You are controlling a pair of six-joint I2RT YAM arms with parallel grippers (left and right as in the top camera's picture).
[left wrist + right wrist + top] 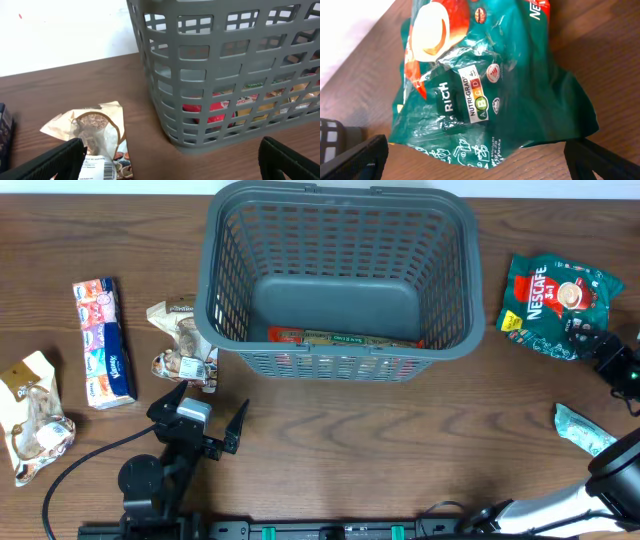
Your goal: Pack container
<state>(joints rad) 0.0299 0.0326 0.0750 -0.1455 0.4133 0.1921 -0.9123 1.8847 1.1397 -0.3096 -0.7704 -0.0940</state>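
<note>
While left gripper (212, 398) stands spread, container (340, 363) sits just beyond, slightly right.

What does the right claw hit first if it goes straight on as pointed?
The green Nescafe bag: in the wrist view it lies dead ahead, between the fingers of the open right claw. Nothing shows in between, though the gap is hard to judge.

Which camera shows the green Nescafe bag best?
Overhead: the whole Nescafe bag shows, lying right of the container. The right wrist view gives only a cropped close-up of its print. The left wrist view misses it.
</note>
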